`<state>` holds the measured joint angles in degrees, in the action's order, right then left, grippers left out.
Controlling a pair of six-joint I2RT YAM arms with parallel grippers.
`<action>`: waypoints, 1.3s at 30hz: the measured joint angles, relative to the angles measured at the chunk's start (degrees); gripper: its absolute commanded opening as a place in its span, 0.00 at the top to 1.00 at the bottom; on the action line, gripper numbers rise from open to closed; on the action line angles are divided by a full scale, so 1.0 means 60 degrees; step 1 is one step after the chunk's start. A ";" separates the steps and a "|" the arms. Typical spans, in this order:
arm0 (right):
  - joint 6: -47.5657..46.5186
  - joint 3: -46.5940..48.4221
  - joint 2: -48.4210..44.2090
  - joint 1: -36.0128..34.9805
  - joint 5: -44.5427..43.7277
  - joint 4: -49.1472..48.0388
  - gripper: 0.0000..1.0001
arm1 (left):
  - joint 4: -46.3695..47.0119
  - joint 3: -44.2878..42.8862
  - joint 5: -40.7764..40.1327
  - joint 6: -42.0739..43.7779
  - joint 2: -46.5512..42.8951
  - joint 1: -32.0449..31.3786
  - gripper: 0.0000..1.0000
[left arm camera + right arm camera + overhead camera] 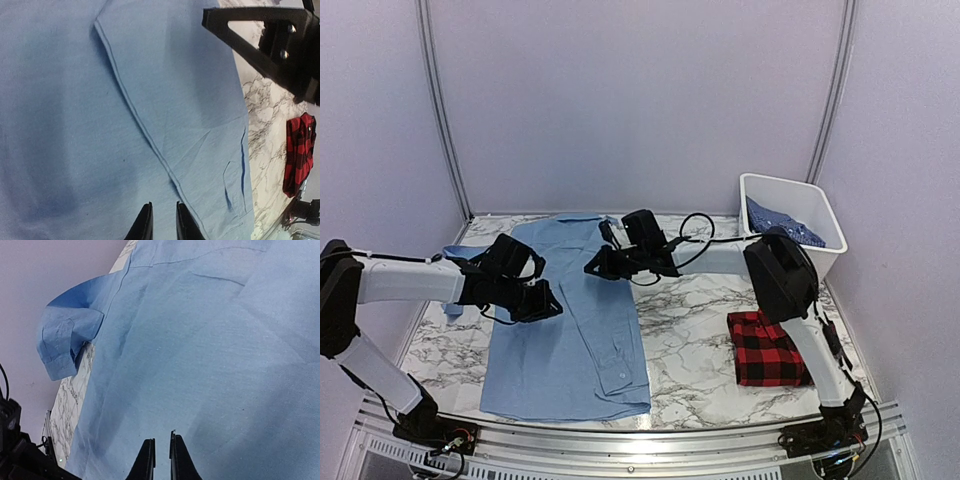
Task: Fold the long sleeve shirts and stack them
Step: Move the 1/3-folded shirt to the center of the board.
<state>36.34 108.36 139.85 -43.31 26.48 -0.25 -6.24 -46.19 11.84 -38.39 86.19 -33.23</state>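
A light blue long sleeve shirt [570, 350] lies spread flat on the marble table, with one sleeve folded down over its right side. My left gripper [548, 300] hovers over the shirt's left middle; in the left wrist view [163, 204] its jaws stand a narrow gap apart above the cloth [75, 100], holding nothing. Over the shirt's upper part, my right gripper [592, 266] has its jaws almost together [162, 437], with only flat cloth [210, 340] beyond them. A folded red-and-black plaid shirt [765, 348] lies at the right. A darker blue patterned shirt [782, 222] sits in the bin.
The white plastic bin [780, 180] stands at the back right corner. The light blue shirt's other sleeve cuff [60, 350] sticks out past the shirt's left side near the wall. The plaid shirt [299, 150] also shows in the left wrist view.
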 measured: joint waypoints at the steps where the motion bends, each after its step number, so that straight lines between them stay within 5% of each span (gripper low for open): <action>1: 0.0146 0.0073 0.0175 0.0000 -0.0004 -0.0160 0.92 | 0.0000 0.0102 -0.0011 -0.0040 0.0000 -0.0051 0.83; 16: 0.0947 0.0565 0.1235 0.0098 -0.0845 -0.0229 0.95 | 0.0987 0.0630 -0.0627 -0.0805 0.1239 -0.1402 0.87; 39: -0.0397 -0.2280 -0.0503 0.2299 -0.0535 -0.0459 0.90 | 0.1399 -0.3173 -0.0648 -0.1789 0.4422 -0.3457 0.87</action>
<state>33.95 94.67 136.84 -29.52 23.27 -3.01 2.15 -65.23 7.94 -49.12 112.73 -53.98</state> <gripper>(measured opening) 0.081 0.121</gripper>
